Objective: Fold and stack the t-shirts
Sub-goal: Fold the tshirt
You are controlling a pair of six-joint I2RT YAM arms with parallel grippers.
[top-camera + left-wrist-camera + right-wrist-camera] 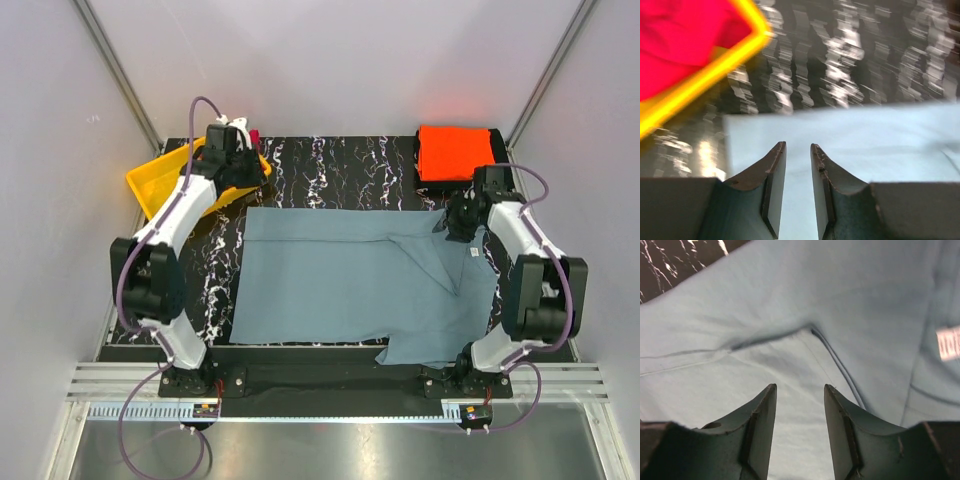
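Left gripper (797,146) and right gripper (800,387) hover empty, jaws parted, above the grey-blue t-shirt (340,285), spread flat on the black table (330,170) with a flap folded over near its right end, likely to narrow it.

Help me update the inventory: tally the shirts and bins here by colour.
Grey-blue shirt: 1
Orange shirt: 1
Crimson shirt: 1
Yellow bin: 1
Total: 4
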